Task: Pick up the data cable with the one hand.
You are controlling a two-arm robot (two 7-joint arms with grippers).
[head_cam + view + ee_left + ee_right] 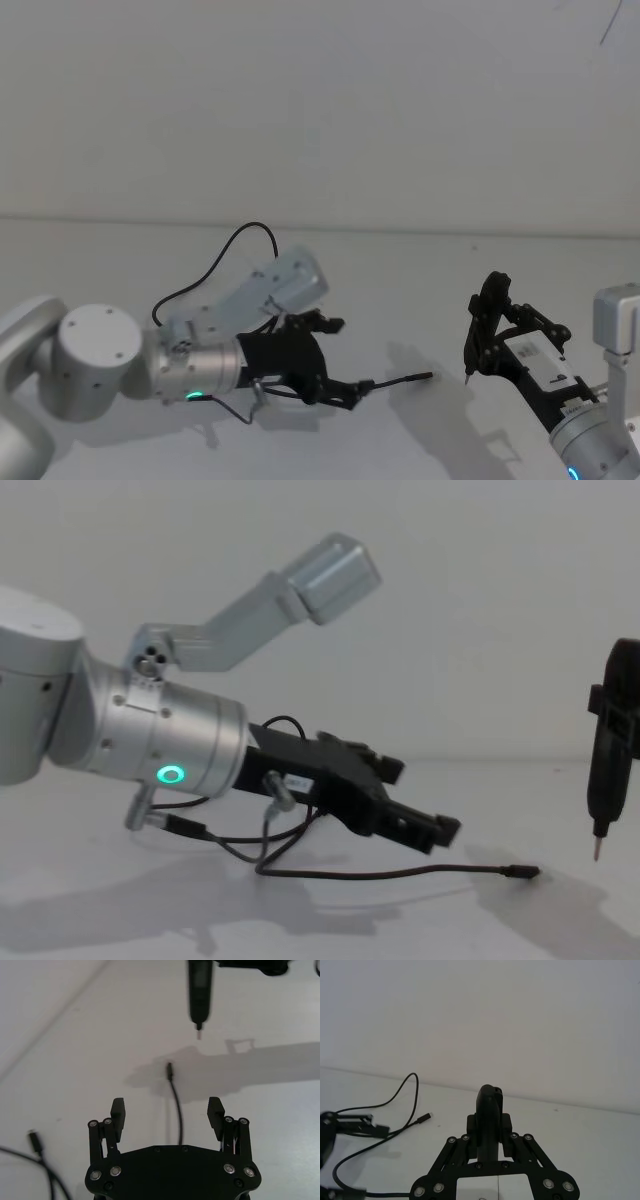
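Hanging low over the white table (420,270), the left gripper (166,1110) is tilting forward and down, its two fingers (118,1112) standing wide apart and gripping nothing. The data cable (177,1115) is lying on the table directly under that gap, running out between the fingers to a small black plug (170,1070) that is resting just past the fingertips. In the chest view the cord is lying flat beneath the gripper, apart from the lower finger, with this plug pointing toward the robot's right. Behind the gripper, the rest of the cable is curving back past the left wrist and looping toward the back of the table, and its other plug (34,1140) is lying on the surface beside the gripper. Farther out on the right, the right gripper (489,1122) is pinching a black pen-like tool (610,750) between its pressed-in fingers. It is holding the tool upright with the metal tip pointing down just above the table, near the cable's forward plug but apart from it. A plain white wall (300,100) is rising beyond the table's far edge.
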